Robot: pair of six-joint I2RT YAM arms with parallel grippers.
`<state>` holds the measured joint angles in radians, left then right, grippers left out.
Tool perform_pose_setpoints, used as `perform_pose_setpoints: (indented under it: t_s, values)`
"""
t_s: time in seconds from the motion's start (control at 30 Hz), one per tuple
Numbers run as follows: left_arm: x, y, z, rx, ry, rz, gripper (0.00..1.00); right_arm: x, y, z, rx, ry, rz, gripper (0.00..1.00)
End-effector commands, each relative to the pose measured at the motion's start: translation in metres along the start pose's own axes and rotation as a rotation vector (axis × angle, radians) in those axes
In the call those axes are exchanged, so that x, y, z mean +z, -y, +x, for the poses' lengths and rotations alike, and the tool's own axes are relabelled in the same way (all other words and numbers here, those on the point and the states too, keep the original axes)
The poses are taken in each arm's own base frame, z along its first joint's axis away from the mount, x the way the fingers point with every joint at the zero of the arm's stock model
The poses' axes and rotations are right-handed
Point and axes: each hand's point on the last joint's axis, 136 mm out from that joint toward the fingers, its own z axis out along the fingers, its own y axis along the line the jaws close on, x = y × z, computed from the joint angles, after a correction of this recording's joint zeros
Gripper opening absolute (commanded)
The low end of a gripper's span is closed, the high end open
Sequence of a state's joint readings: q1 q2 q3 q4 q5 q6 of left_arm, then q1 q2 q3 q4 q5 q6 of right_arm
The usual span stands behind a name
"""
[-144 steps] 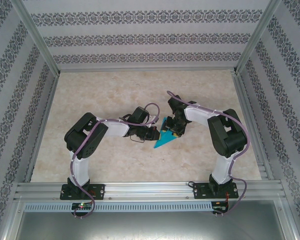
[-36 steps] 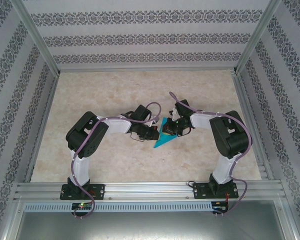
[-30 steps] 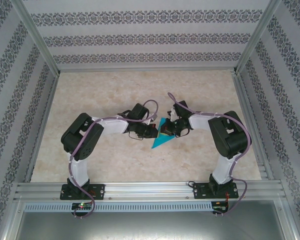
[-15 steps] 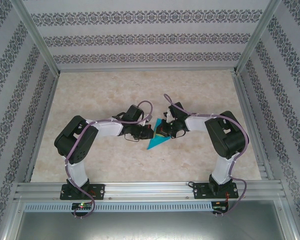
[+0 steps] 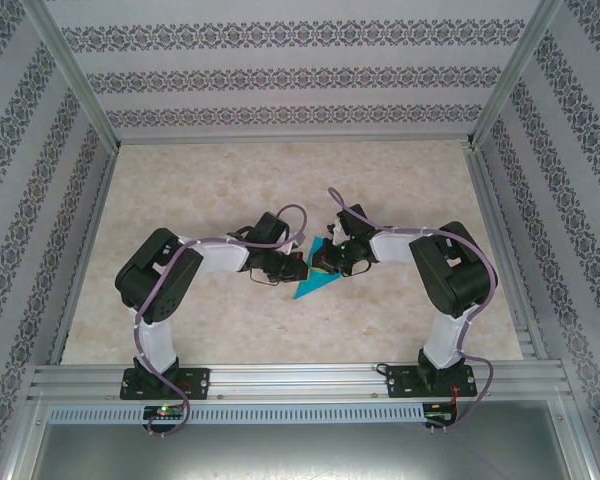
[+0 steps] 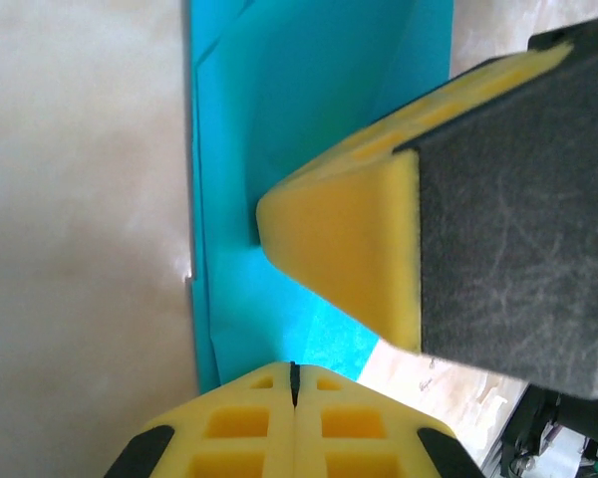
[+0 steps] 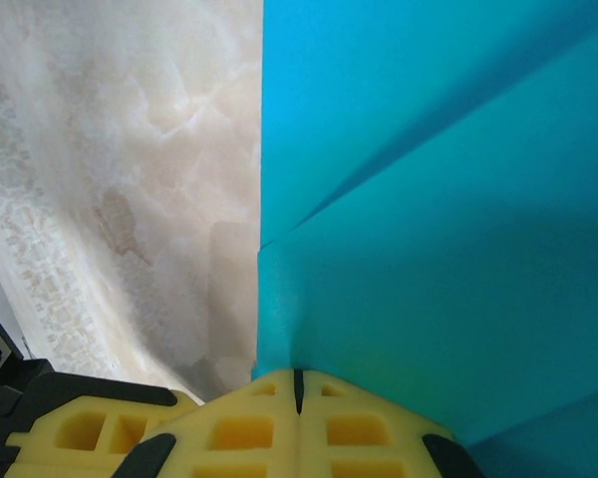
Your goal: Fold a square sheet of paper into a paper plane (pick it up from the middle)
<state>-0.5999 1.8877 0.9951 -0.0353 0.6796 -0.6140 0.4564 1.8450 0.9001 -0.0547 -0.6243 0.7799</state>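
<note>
The square sheet of paper is a teal folded triangle lying flat on the marbled table, its sharp tip toward the near left. Layered creases show on the paper in the left wrist view and on the paper in the right wrist view. My left gripper is shut, and its yellow tips press on the sheet's near-left edge. My right gripper is shut too, its tips resting on the sheet by a fold edge. The two grippers meet nose to nose over the paper's middle.
The right gripper's yellow and black finger looms close in the left wrist view. The left gripper's yellow finger shows at the bottom left of the right wrist view. Aluminium rails bound the table at the near edge, and patterned walls stand round it.
Both grippers and the folded paper have shifted a little to the left over the last second. The left arm's elbow swung outward, then partly back. Both grippers stayed shut.
</note>
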Motion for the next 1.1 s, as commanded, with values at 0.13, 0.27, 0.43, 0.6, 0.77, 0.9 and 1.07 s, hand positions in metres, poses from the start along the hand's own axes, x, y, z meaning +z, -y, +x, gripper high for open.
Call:
perform_pose_setpoints:
  t_s: [0.13, 0.27, 0.43, 0.6, 0.77, 0.9, 1.07]
  values:
    - [0.005, -0.019, 0.008, -0.018, -0.061, -0.094, 0.00, 0.008, 0.018, 0.009, 0.014, -0.028, 0.068, 0.00]
    - [0.006, -0.043, 0.030, -0.056, -0.146, -0.184, 0.00, -0.002, 0.005, -0.001, -0.050, 0.014, 0.009, 0.00]
    - [0.005, -0.054, 0.039, -0.060, -0.181, -0.230, 0.00, -0.027, -0.014, -0.014, -0.139, 0.104, -0.078, 0.00]
    - [0.005, -0.053, 0.038, -0.053, -0.184, -0.230, 0.00, -0.034, -0.016, -0.010, -0.181, 0.120, -0.084, 0.00]
    - [0.006, -0.052, 0.037, -0.055, -0.185, -0.227, 0.00, -0.021, -0.010, -0.004, -0.170, 0.084, -0.069, 0.00]
    - [0.006, -0.052, 0.037, -0.059, -0.187, -0.224, 0.00, -0.011, -0.009, -0.002, -0.174, 0.058, -0.056, 0.00]
    - [0.006, -0.053, 0.039, -0.057, -0.200, -0.229, 0.00, -0.002, 0.002, -0.002, -0.160, 0.033, -0.025, 0.00]
